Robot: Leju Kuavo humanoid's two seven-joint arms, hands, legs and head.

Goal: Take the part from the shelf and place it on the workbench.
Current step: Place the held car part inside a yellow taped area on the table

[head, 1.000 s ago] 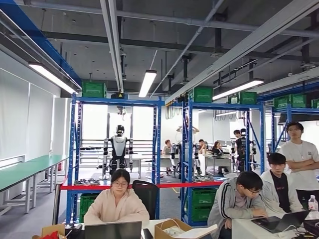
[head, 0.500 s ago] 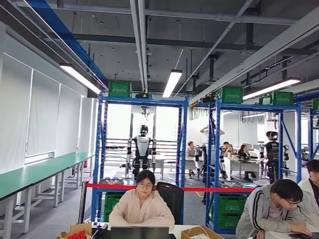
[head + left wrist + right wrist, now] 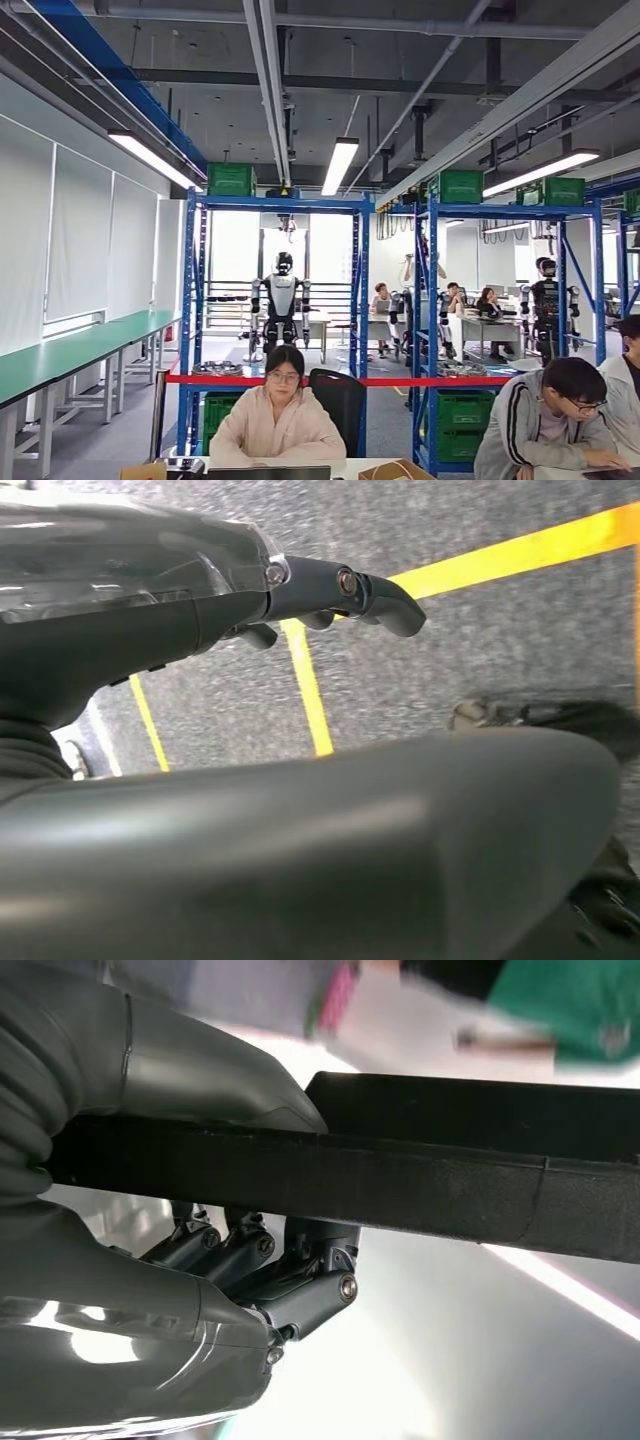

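The right hand (image 3: 249, 1260) is clamped on a flat black part (image 3: 468, 1175); the left hand (image 3: 332, 590) hangs with fingers apart, holding nothing. I judge it mid-carry: next it must turn from the blue shelf (image 3: 275, 205) toward the green worktop (image 3: 68, 350) left of it.

Glossy grey left hand (image 3: 226, 610), dark, perhaps screw-pinned fingers (image 3: 377, 590).

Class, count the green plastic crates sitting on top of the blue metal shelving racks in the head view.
4 clearly: one on the near rack's top left, two on the right rack, one partly cut off at the right edge; more may be hidden.
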